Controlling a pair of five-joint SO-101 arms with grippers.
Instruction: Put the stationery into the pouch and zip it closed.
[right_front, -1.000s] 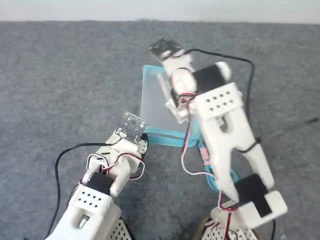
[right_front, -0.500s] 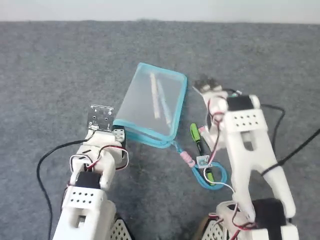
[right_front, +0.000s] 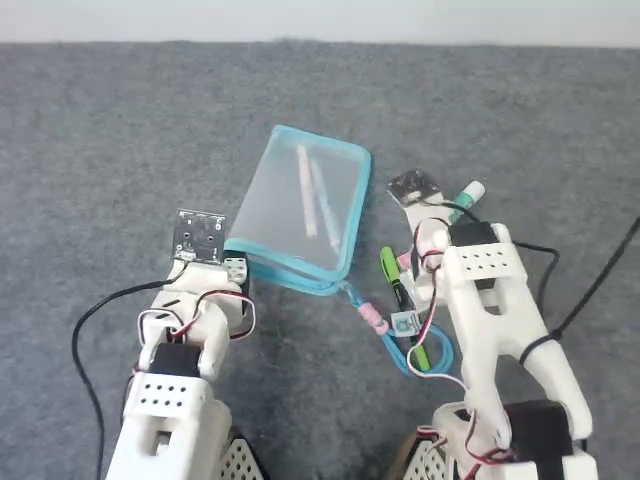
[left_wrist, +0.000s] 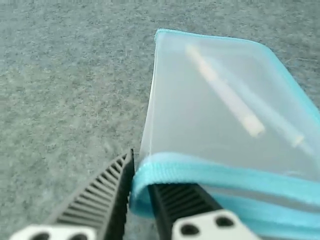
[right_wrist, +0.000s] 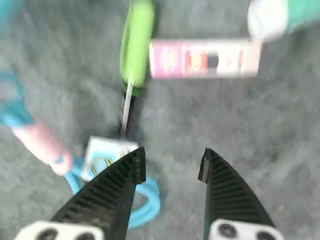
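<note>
The grey table (right_front: 120, 130) carries both arms. The left arm (right_front: 185, 370) sits at the near left. The right arm (right_front: 495, 310) sits at the near right. The clear, teal-edged pouch (right_front: 305, 215) lies flat between them, with two pale sticks (left_wrist: 225, 92) inside it. The left gripper (left_wrist: 140, 175) is clamped on the pouch's zipper-edge corner. The right gripper (right_wrist: 172, 155) hangs with its jaws apart and empty over the loose stationery beside the pouch. There lie a green pen (right_wrist: 136, 45), a teal-and-white marker (right_front: 465, 193) and a pink eraser (right_wrist: 205, 59). A teal strap (right_front: 395, 350) with a pink bead (right_front: 372, 318) trails from the pouch.
</note>
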